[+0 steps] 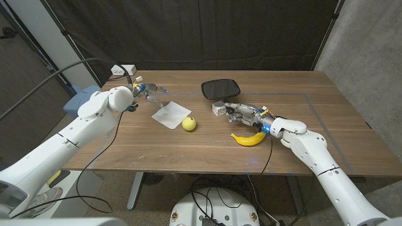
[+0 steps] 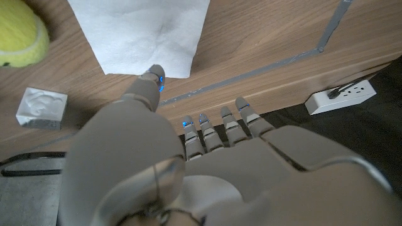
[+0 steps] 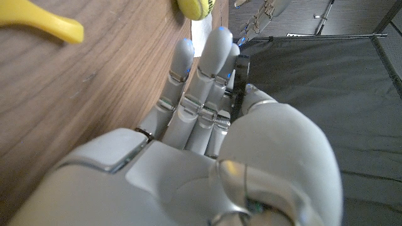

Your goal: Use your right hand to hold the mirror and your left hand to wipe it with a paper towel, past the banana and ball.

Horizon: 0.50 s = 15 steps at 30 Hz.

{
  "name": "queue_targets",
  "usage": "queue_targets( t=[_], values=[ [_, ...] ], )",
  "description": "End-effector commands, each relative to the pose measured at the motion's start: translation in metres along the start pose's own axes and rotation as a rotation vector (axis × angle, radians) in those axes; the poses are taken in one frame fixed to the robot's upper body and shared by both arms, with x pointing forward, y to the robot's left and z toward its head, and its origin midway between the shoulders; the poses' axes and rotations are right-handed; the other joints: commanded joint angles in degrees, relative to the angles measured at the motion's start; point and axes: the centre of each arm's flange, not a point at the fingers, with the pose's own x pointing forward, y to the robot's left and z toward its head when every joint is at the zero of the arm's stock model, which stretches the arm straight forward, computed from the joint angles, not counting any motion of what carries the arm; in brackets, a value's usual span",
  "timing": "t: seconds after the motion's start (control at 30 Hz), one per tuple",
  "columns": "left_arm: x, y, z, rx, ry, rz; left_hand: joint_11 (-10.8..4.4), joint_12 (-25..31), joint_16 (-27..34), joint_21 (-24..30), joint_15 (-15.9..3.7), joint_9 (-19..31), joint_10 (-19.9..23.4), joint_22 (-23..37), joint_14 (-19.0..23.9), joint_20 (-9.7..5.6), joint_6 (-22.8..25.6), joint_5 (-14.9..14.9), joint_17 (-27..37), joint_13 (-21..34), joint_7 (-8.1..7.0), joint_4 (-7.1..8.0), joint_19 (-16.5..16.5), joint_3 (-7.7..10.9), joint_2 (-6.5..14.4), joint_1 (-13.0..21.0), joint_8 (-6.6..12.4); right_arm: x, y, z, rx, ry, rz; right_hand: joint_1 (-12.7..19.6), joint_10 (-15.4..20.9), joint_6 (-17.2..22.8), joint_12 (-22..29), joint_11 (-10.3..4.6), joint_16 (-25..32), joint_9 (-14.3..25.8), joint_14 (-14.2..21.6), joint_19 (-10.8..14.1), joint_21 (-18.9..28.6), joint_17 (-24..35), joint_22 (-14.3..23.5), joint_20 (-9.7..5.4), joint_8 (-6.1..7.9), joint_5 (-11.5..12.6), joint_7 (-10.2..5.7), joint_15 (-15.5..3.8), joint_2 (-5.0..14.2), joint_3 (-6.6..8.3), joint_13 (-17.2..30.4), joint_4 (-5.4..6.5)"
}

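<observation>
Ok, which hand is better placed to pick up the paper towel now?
Left. The left hand hovers beside the paper towel, fingers apart; the right hand sits near the mirror.

You have a matt wood-grain bench (image 1: 301, 147), a thin creased white paper towel (image 1: 170, 114), a fuzzy yellow-green ball (image 1: 189, 123), a smooth yellow banana (image 1: 248, 139), and a dark glossy mirror (image 1: 220, 89).

Ball (image 1: 189, 123) between paper towel (image 1: 171, 114), mirror (image 1: 220, 89)
</observation>
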Motion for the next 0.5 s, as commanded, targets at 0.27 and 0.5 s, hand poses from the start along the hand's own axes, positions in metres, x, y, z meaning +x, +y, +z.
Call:
queue_targets(
  t=[0.27,0.5],
  values=[
    [0.013,-0.002,0.024,0.253,0.069,-0.09,-0.43,0.45,0.59,-0.52,-2.6,0.43,-0.72,0.09,-1.07,-0.18,-0.33,0.24,0.7,0.52,-0.51,0.86,-1.0,-0.94,-1.28,0.29,-0.18,0.002,0.0,0.002,-0.003,-0.003,-0.003,4.72,2.96,2.83,0.24,-1.28,-0.11,0.16,-0.91,-0.8,1.71,0.33,0.34,-7.08,-0.64,0.28,-0.25,-0.64,3.95,-0.44,0.12,0.08],
    [0.022,-0.01,0.032,0.296,0.057,-0.143,0.88,-0.1,-0.2,-0.65,-3.6,0.64,-4.17,0.04,-4.46,-1.97,-2.25,0.55,0.68,0.63,-0.57,1.38,-1.66,-3.17,-3.76,-0.24,-0.88,0.004,0.0,0.003,-0.004,0.001,-0.002,4.85,3.01,2.94,0.19,-1.18,-0.21,0.31,-0.88,-1.1,2.44,0.4,0.35,-7.06,-0.92,0.28,-0.17,-0.64,3.96,-0.62,0.12,0.12]
  ],
)
